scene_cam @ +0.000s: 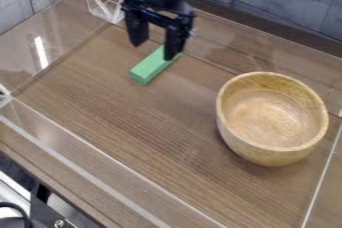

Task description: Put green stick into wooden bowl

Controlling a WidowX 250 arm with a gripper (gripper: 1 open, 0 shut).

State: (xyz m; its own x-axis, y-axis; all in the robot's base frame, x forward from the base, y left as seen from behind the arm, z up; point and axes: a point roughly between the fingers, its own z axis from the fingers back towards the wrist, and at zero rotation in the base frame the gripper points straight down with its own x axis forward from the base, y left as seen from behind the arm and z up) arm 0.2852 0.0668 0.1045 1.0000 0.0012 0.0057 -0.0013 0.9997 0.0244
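The green stick lies flat on the wooden table, left of centre, its far end partly behind my fingers. My gripper hangs pointing down right over that far end, open, with one black finger on each side and nothing held. Whether the fingertips touch the stick I cannot tell. The wooden bowl stands empty at the right, well apart from the stick.
A clear plastic wall rings the table on the left, front and right. A small clear stand sits at the back left corner. Grey tiles rise behind the table.
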